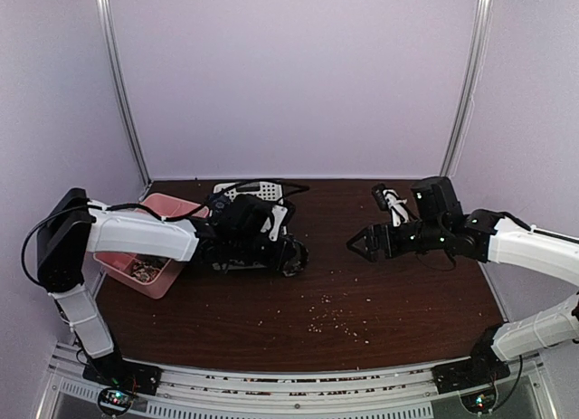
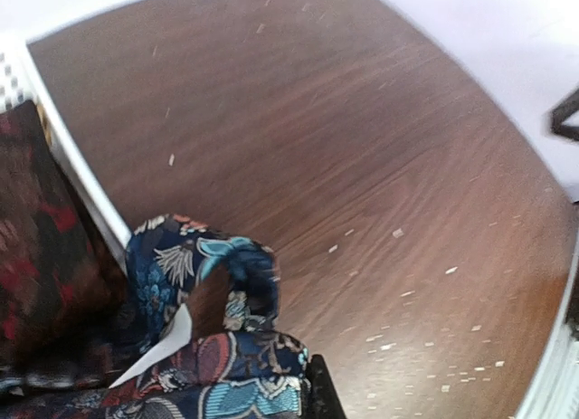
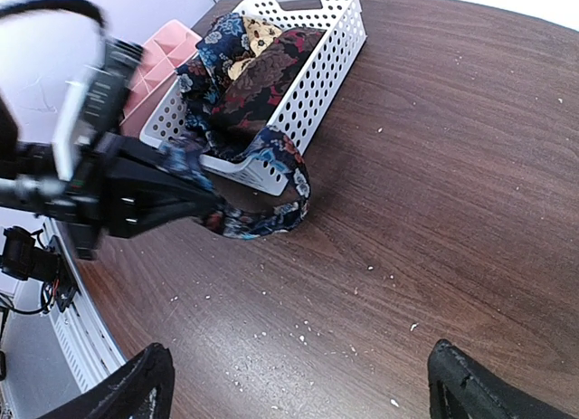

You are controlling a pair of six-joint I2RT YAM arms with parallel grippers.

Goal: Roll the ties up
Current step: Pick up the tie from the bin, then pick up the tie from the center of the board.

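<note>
At the rim of the white basket (image 3: pixel 318 71), left of centre | left tool (image 3: pixel 208 206) clamped on floral tie (image 3: pixel 280 161) trailing back into basket | right tool (image 1: pixel 355 244) gaping, empty | risk: pull snags rim, drags basket, other ties (image 3: pixel 267 80) follow

2 tips of left tool (image 3: pixel 206 206) (mostly) buried in floral tie (image 2: pixel 226 365) folds

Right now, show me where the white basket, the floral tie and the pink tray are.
white basket (image 3: pixel 321 80): right wrist view, on its perforated side wall.
floral tie (image 3: pixel 276 152): right wrist view, on the fold draped over the basket's rim.
pink tray (image 3: pixel 172 48): right wrist view, on its dividers.
</note>
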